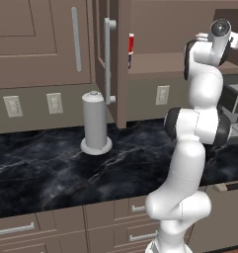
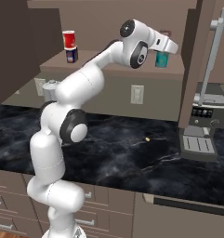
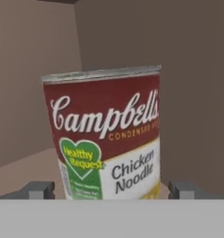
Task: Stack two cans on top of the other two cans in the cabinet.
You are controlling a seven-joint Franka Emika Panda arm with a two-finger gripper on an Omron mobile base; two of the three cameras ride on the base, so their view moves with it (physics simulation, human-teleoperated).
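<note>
A red can with a white and yellow label (image 3: 106,135) stands upright close in front of the hand camera, against the cabinet's brown back wall. My gripper (image 3: 111,189) is open, its fingertips (image 3: 39,189) a little clear of the can on either side. In the right base view the gripper (image 2: 171,46) is inside the cabinet just above the teal can (image 2: 162,59), and the hand hides most of what stands on that can. Further left on the shelf (image 2: 108,69), a red and pale can (image 2: 69,39) sits on the dark blue can (image 2: 72,55); this stack (image 1: 131,50) peeks past the door.
The cabinet door (image 1: 109,59) stands open with its silvery bar handle towards me. A grey cylinder on a round base (image 1: 96,123) stands on the black marble counter (image 1: 51,168). A coffee machine (image 2: 201,125) stands at the right, under the other open door (image 2: 215,51).
</note>
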